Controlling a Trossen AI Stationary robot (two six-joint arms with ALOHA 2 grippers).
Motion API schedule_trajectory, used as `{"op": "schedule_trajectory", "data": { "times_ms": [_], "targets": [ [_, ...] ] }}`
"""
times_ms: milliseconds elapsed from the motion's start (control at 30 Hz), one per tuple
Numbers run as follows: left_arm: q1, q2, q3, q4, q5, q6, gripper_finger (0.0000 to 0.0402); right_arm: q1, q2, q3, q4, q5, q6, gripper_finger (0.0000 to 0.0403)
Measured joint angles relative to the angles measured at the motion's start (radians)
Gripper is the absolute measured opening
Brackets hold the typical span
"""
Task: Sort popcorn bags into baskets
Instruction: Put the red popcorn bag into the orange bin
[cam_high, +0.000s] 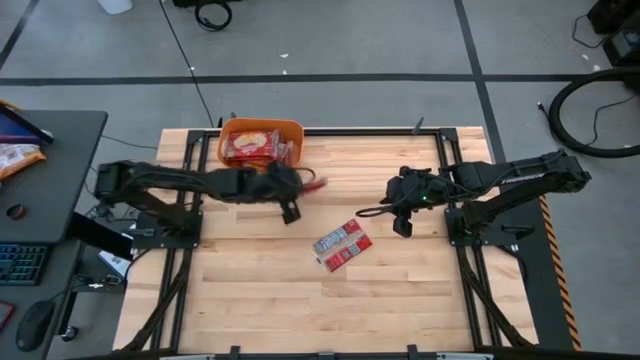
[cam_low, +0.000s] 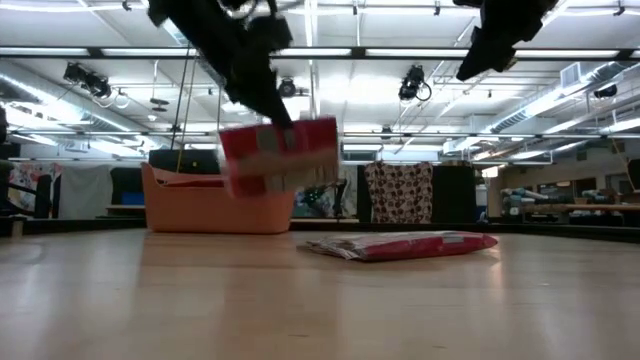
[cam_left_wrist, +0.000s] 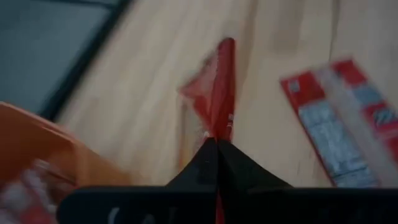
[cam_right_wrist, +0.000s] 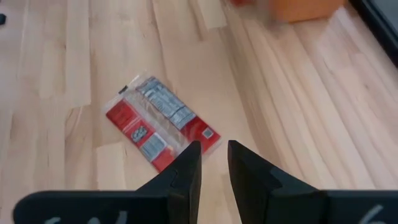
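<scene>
A pale wood table (cam_high: 260, 300) fills the middle of the high view, grey floor around it and a dark desk at the left edge; the low view looks across it into a lit hall.

The orange basket (cam_high: 292, 128) sits at the upper centre-left of the high view, at the table's far edge, with red bags (cam_high: 250, 146) already inside; their number cannot be told, at least one lies face up. Just right of and below the basket, the left gripper (cam_high: 305, 186) has its fingers pressed together on the edge of one bag (cam_low: 278, 157), which hangs clear of the table in the low view, just in front of the basket. Held by one edge it dangles flat, which should let it drop over the rim; this looks like the carry toward the basket.

One more bag lies on the table at centre, silvery labels up, well apart from the basket. It appears to be the last one left out.

The right gripper (cam_right_wrist: 213, 163) hangs above the table at centre-right of the high view, fingers slightly apart and holding nothing, near the single bag, perhaps ready to take it
</scene>
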Motion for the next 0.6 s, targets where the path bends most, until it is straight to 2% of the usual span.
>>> {"op": "schedule_trajectory", "data": {
  "times_ms": [167, 333, 400, 600],
  "targets": [
    [0.025, -0.173, 0.0, -0.029, -0.067, 0.006, 0.0001, 0.0, 0.001, 0.0, 0.036, 0.016, -0.004, 0.0085],
    [0.082, -0.306, 0.0, -0.065, -0.197, 0.044, 0.0001, 0.0, 0.0, 0.0, 0.069, 0.036, 0.008, 0.0085],
    [0.116, -0.336, 0.001, -0.089, -0.238, 0.091, 0.0001, 0.0, 0.0, 0.0, 0.081, 0.036, 0.016, 0.0085],
    [0.242, -0.36, 0.0, -0.166, -0.244, 0.219, 0.0001, 0.0, 0.0, 0.0, 0.108, 0.037, 0.042, 0.0085]
  ]
}}
